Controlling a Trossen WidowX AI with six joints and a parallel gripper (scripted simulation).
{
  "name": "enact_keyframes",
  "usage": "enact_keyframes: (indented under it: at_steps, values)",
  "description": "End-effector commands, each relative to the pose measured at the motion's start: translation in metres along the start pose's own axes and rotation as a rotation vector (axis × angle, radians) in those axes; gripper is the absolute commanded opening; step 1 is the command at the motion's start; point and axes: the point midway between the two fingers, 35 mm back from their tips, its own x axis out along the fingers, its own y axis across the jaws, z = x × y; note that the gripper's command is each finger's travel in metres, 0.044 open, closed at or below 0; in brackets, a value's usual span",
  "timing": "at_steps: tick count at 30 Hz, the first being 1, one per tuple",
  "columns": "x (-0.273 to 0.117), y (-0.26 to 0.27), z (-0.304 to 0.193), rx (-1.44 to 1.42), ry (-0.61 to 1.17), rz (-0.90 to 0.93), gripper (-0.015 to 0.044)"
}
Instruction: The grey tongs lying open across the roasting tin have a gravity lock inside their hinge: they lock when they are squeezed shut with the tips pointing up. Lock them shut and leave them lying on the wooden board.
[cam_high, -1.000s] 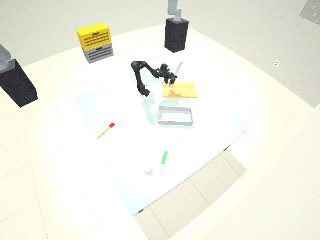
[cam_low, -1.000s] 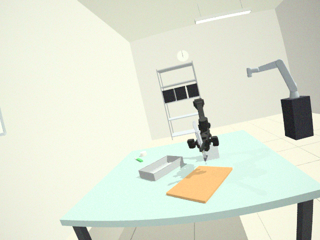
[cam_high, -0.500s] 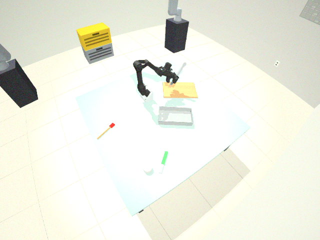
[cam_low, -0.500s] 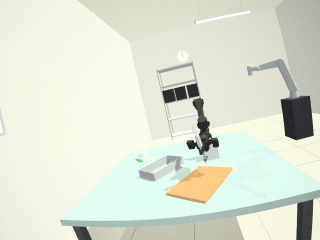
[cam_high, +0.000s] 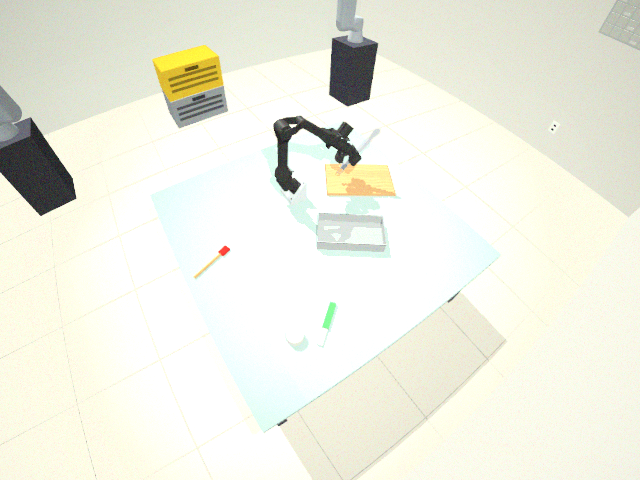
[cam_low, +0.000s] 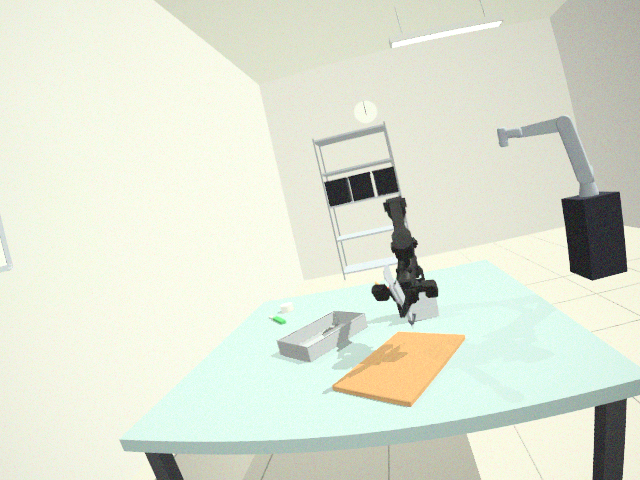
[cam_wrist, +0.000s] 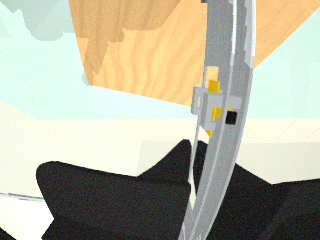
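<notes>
My gripper (cam_high: 347, 157) (cam_low: 408, 303) (cam_wrist: 190, 146) is shut on the grey tongs (cam_high: 368, 140) (cam_low: 391, 288) (cam_wrist: 230, 94). Their two arms are pressed together. The tongs hang steeply tilted, with the lower end just above the far edge of the wooden board (cam_high: 381, 173) (cam_low: 413, 361) (cam_wrist: 147, 47) and the other end sticking up past the wrist. They touch neither board nor table. The grey roasting tin (cam_high: 351, 246) (cam_low: 305, 351) stands empty to the left of the board.
A red-headed spatula (cam_high: 211, 262), a green marker (cam_high: 327, 320) (cam_low: 279, 320) and a small white cup (cam_high: 297, 341) (cam_low: 286, 307) lie on the pale table far from the board. The arm's white base block (cam_low: 426, 310) stands just behind the board.
</notes>
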Motion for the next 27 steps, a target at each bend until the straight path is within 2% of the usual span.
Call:
enact_keyframes:
  at_steps: [1, 27]
  values:
    - [0.005, -0.002, -0.004, 0.005, -0.045, -0.005, -0.015]
    - [0.019, -0.001, -0.002, 0.006, -0.391, -0.01, -0.015]
